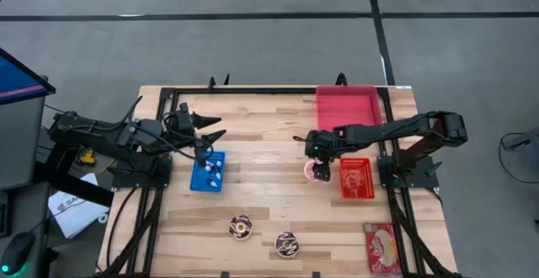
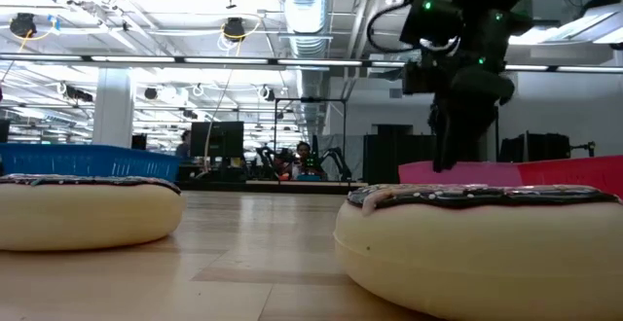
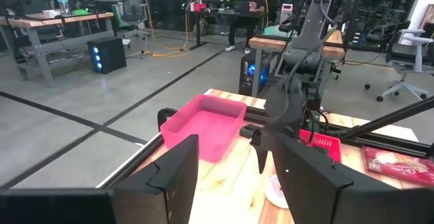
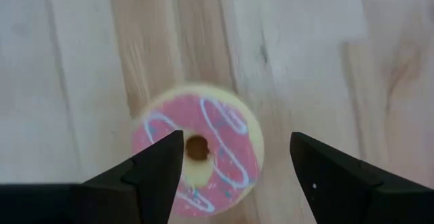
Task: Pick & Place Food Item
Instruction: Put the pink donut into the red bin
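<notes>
- Hovering our right tool (image 4: 234,166), fingers spread wide, over the pink donut (image 4: 198,157) on the worktop (image 4: 61,61), beside the red basket (image 1: 356,179).
- Closing off-centre could squirt it sideways.
- Left tool (image 1: 213,128) waits, part-open, holding nothing.

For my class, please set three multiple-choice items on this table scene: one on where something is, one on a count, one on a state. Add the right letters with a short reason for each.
1. Where does the pink-iced doughnut lie?
A. in the blue basket
B. on the bare table under the right claw
C. in the pink bin

2. How many chocolate-iced doughnuts lie near the table's front edge?
A. two
B. four
C. none

3. How are the right claw's fingers set?
A. shut on the doughnut
B. shut on nothing
C. open

Answers:
1 B: the right wrist view shows it on wood between the right claw fingers.
2 A: the high view shows one and another.
3 C: the fingers stand apart, the doughnut not gripped.
</notes>
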`<state>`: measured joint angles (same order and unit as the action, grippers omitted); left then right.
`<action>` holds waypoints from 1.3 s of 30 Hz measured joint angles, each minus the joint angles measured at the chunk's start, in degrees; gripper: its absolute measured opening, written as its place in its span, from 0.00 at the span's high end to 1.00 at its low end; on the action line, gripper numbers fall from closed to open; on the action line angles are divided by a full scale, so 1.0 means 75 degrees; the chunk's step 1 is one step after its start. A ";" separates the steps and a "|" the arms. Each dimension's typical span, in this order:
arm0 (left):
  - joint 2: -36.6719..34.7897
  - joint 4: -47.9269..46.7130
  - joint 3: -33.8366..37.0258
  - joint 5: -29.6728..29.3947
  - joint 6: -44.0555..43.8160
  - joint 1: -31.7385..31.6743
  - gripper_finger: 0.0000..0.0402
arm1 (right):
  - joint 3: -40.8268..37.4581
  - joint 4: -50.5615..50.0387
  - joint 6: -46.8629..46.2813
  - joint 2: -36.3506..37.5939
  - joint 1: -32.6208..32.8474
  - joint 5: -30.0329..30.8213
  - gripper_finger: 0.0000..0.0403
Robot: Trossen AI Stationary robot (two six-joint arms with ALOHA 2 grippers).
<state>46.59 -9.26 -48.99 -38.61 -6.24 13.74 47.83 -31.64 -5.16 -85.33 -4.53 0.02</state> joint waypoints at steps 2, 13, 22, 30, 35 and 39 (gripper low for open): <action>-0.0001 0.0000 0.0000 0.0000 0.0000 0.0000 0.55 | -0.0013 -0.0043 0.0002 -0.0201 0.0052 0.0001 0.35; -0.0003 -0.0026 0.0000 0.0000 -0.0052 0.0000 0.55 | 0.0010 0.0196 0.0069 -0.1090 0.0258 0.0007 0.35; -0.0003 -0.0026 0.0000 0.0000 -0.0058 0.0000 0.55 | 0.0002 0.0128 0.0089 -0.0992 0.0037 -0.0027 0.35; -0.0003 -0.0026 0.0000 -0.0019 -0.0207 0.0000 0.55 | -0.0013 0.0092 0.0149 -0.0939 -0.0291 0.0030 0.35; -0.0003 -0.0029 0.0000 -0.0056 -0.0231 0.0000 0.55 | -0.0013 0.0114 0.0150 -0.0936 -0.0304 0.0027 0.35; -0.0003 -0.0029 0.0000 -0.0087 -0.0230 0.0000 0.55 | -0.0013 0.0112 0.0112 -0.0934 -0.0243 0.0019 0.35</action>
<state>46.57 -9.47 -48.99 -39.26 -7.97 13.74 47.72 -30.80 -4.32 -92.33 -6.35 0.17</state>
